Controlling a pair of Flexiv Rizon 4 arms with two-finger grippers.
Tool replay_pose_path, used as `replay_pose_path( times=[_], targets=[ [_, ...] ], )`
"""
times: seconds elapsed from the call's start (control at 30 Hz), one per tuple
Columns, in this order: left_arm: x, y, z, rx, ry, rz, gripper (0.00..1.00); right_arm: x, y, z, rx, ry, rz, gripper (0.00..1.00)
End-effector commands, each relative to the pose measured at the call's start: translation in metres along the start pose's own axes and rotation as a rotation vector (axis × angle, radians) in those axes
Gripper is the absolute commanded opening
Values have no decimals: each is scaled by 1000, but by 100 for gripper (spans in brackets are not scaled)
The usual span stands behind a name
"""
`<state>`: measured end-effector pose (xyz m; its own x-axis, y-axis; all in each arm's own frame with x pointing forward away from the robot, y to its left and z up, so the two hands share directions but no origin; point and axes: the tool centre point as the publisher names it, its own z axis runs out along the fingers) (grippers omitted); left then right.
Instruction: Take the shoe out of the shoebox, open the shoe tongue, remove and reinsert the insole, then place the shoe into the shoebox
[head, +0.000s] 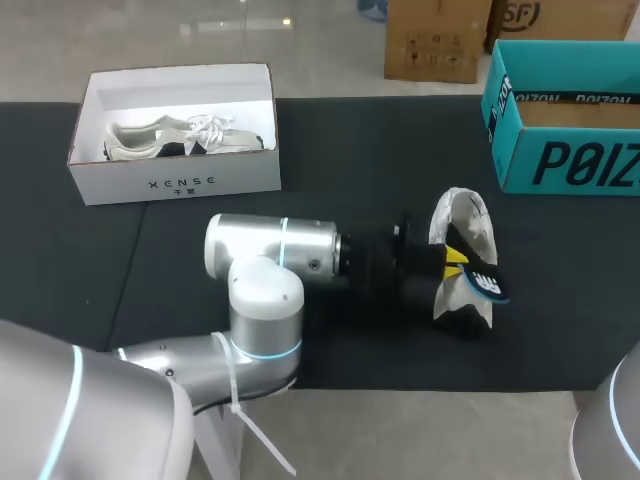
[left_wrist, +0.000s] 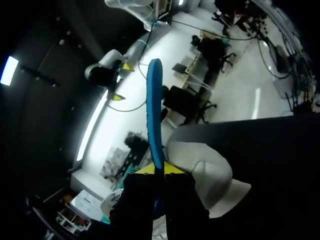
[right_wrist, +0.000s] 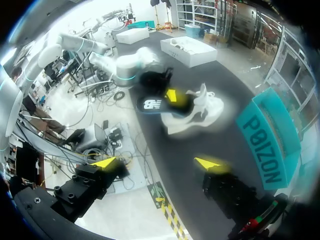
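You are in the insole step. Your left hand (left_wrist: 160, 169) is clamped on the blue insole (left_wrist: 154, 110), both yellow tips pinching one end so the rest stands out ahead of the fingers, edge on. The shoe (head: 465, 222) lies on the dark surface (head: 350, 160) just beside and under that hand. Whether the insole's far end is clear of the shoe, I cannot tell.

Your right hand (right_wrist: 159, 163) is wide apart and holds nothing, with the shoe well ahead of it and the teal shoebox (head: 560, 165) off to its side.

I judge that reinsertion comes next. It calls for lining the insole up with the shoe's opening, and probably for the right hand to steady the shoe.
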<state>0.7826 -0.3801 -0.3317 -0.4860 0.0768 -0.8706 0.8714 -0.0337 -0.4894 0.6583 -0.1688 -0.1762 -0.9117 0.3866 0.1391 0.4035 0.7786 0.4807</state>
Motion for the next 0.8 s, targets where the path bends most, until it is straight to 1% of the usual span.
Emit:
replay_pose_path(
  times=[0.03,0.17,0.3,0.43,0.57,0.6,0.63,0.67,0.7,0.8],
  targets=[
    [-8,11,-6,12,49,3,0,0,0,1,3,-1,0,100],
    [-11,19,-3,24,56,11,0,0,0,1,3,-1,0,100],
    [-4,27,3,39,69,2,0,0,0,1,3,-1,0,100],
    [0,36,5,32,98,-1,0,0,0,1,3,-1,0,100],
    [1,39,5,27,124,0,0,0,0,1,3,-1,0,100],
    [0,39,5,25,127,2,9,0,0,1,3,-1,0,100],
    [-2,38,5,19,131,2,35,0,0,1,3,-1,0,100],
    [-4,36,5,15,137,5,80,0,0,1,3,-1,0,100],
    [-6,35,4,14,136,5,100,0,0,1,3,-1,0,100],
    [-12,28,2,8,134,10,100,0,0,1,3,-1,0,100]
  ],
)
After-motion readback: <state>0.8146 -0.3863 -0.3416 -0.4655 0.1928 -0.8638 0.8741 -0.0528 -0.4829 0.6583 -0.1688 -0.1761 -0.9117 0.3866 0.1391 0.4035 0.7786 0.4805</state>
